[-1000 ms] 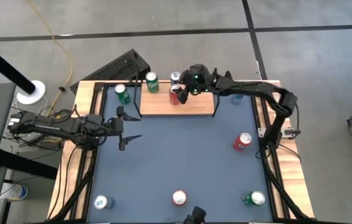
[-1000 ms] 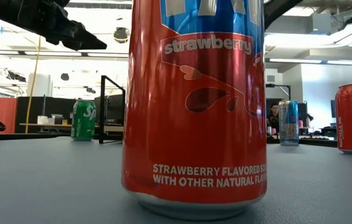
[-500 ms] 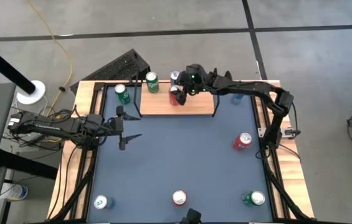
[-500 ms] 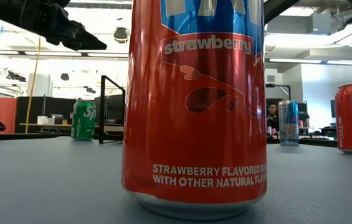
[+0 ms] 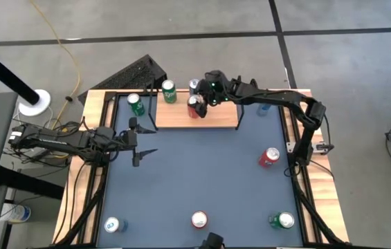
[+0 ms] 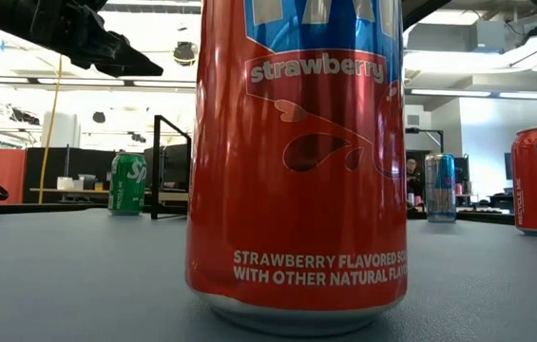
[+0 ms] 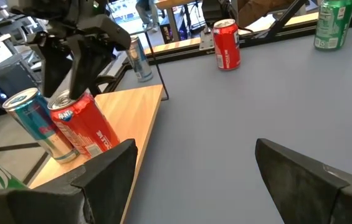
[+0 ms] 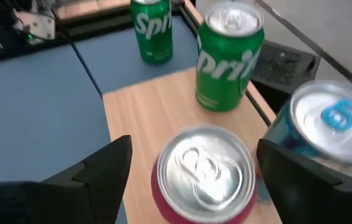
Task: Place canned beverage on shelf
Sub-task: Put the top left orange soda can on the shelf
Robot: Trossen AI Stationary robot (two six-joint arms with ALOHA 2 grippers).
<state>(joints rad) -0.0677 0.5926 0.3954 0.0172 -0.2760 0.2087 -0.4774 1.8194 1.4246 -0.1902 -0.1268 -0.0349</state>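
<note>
The surface (image 5: 202, 166) carries the shelf (image 5: 216, 117) at its far edge, with loose cans standing well apart across the near half. On the shelf stand three cans: a green can (image 8: 227, 56) at the left end, a blue-and-silver can (image 8: 325, 134) towards the back, and a red can (image 8: 204, 174) near the front, just beside the blue one.

The right tool (image 5: 204, 97) is above the red can, its fingers standing wide to either side of the can top and clear of it. The can rests upright on the shelf board. Judgement: the release step is in hand, but this can still needs adjusting.

The left tool (image 5: 140, 142) waits over the left side of the surface, fingers wide and holding nothing.

Next move, as judged: close the right tool on the red can on the shelf again to adjust it, then let go and move away.
</note>
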